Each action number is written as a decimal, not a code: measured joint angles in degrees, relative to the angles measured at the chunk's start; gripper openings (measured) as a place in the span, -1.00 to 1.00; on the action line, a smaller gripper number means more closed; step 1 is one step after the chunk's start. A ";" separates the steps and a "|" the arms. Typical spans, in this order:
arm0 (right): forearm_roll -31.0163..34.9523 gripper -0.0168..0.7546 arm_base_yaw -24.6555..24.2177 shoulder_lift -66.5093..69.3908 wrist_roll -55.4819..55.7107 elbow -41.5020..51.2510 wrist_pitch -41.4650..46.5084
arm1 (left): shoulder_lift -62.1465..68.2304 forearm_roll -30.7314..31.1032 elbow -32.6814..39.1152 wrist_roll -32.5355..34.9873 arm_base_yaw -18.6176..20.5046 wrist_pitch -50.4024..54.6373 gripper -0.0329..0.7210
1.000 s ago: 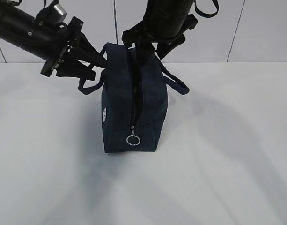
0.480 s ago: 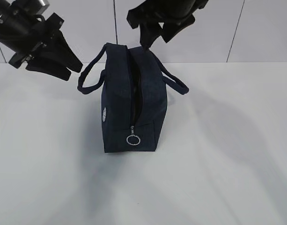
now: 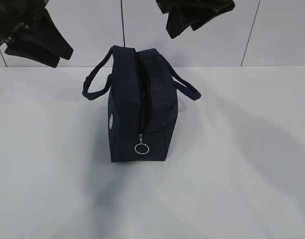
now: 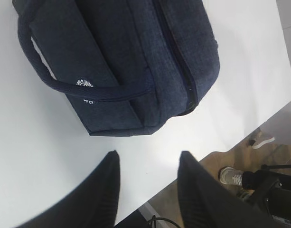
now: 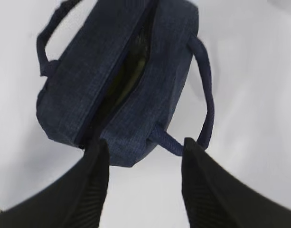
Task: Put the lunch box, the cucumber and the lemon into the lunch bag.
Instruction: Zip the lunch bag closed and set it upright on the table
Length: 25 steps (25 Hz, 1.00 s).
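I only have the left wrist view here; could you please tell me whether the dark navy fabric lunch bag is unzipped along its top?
Observer: Yes. The right wrist view shows the dark navy fabric lunch bag gaping along its top.
Operator: Thank you. Where is the zipper pull?
Observer: The silver ring pull hangs at the bag's end facing the exterior camera.
Operator: And the other arm?
Observer: The right gripper hovers above the bag, jaws apart and empty.

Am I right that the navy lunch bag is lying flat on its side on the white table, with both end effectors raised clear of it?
Not quite: the lunch bag stands upright on the white table, zipper opening on top, as the exterior view shows. The rest holds: the left end effector and right end effector are raised clear of it.
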 joint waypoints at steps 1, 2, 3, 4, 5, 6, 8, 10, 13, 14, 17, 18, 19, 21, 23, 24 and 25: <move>0.00 0.01 0.00 -2.44 0.00 3.19 -3.04 | -0.55 0.00 0.00 0.00 0.00 0.00 -0.14; 0.00 0.01 0.00 -5.13 0.00 6.54 -6.30 | -0.89 0.00 0.00 0.00 0.00 0.10 -0.14; 0.00 0.00 0.00 -7.81 0.00 9.39 -9.06 | -1.30 0.08 0.00 -0.13 0.00 0.04 -0.14; 0.00 0.00 0.00 -10.04 -0.02 12.80 -12.26 | -1.69 0.08 0.00 -0.24 0.00 0.04 -0.14; 0.00 0.00 0.00 -12.54 -0.02 16.27 -15.25 | -1.81 0.08 0.00 -0.33 0.00 0.14 -0.14; 0.00 0.00 0.00 -14.90 -0.25 19.74 -17.57 | -2.02 0.08 0.00 -0.46 0.00 0.14 -0.14; 0.00 0.00 0.00 -18.63 -0.83 26.19 -22.80 | -2.13 0.21 0.00 -0.83 0.00 0.14 -0.14; 0.00 0.00 0.00 -22.10 -1.23 32.61 -27.30 | -2.24 0.21 0.00 -1.20 0.00 0.27 -0.14; 0.00 0.00 0.00 -26.23 -1.43 42.08 -33.80 | -2.52 0.21 0.00 -1.43 0.00 0.27 -0.14; 0.00 0.00 0.00 -27.25 -1.43 44.32 -35.98 | -2.61 0.21 0.00 -1.55 0.00 0.27 -0.14; 0.00 0.00 0.00 -30.16 -1.47 51.09 -43.16 | -2.74 0.21 0.00 -1.77 0.00 0.31 -0.14; 0.00 0.00 0.00 -30.68 -1.56 53.39 -46.35 | -2.74 0.24 0.00 -1.77 0.00 0.41 -0.14; 0.30 0.00 0.00 -31.16 -1.56 55.70 -49.74 | -2.74 0.24 0.00 -1.89 0.00 0.41 -0.14; 0.43 0.00 0.00 -31.57 -1.56 59.87 -56.08 | -2.74 0.24 0.00 -2.00 0.00 0.46 -0.14; 0.62 0.00 0.00 -31.47 -1.20 64.14 -61.94 | -2.74 0.24 0.00 -2.21 0.00 0.55 -0.14; 0.62 0.00 0.00 -31.25 -0.78 65.66 -64.00 | -2.74 0.34 0.00 -2.35 0.00 0.55 -0.14; 0.67 0.00 0.00 -30.95 -0.51 67.15 -66.12 | -2.74 0.34 0.00 -2.35 0.00 0.55 -0.14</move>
